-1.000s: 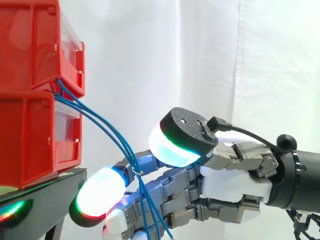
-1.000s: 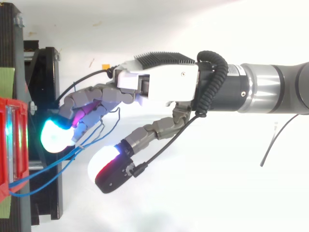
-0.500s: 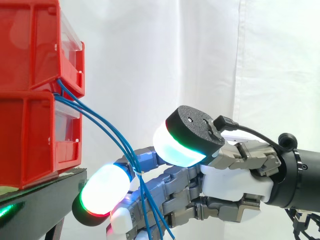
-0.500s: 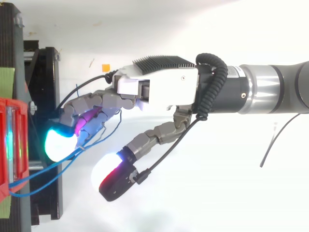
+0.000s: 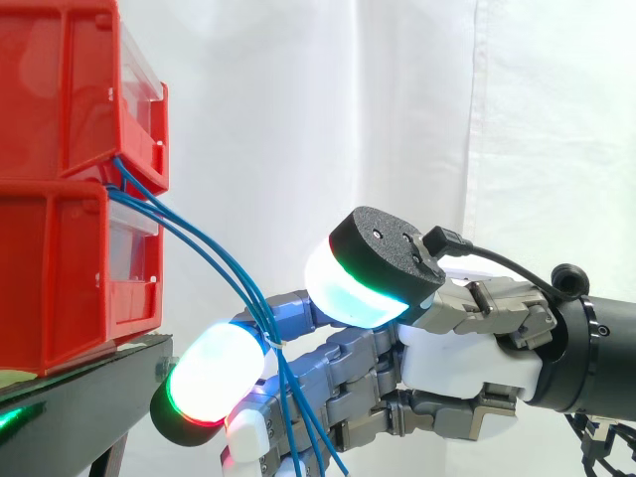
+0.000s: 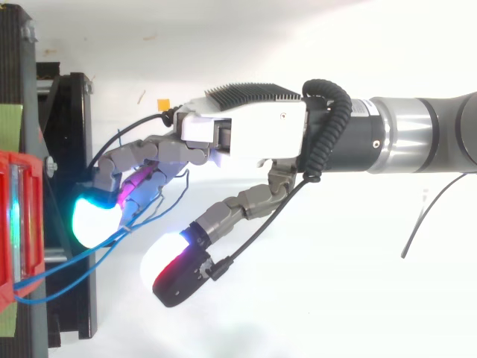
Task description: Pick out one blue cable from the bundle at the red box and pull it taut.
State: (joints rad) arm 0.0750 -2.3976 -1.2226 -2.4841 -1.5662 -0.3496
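blue cables (image 5: 248, 301): lower ends cut off at bottom edge (side view) | red bins (image 5: 60, 248): cropped left

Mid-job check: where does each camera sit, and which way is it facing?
Side view: beside the work at about its height, looking level across at the red bins and blue cables; the hand enters from the right.
Top view: above the work, looking down on the black stand and the bins' front edge; the hand and arm reach in from the right.
Shared: bins, cables, stand and hand.
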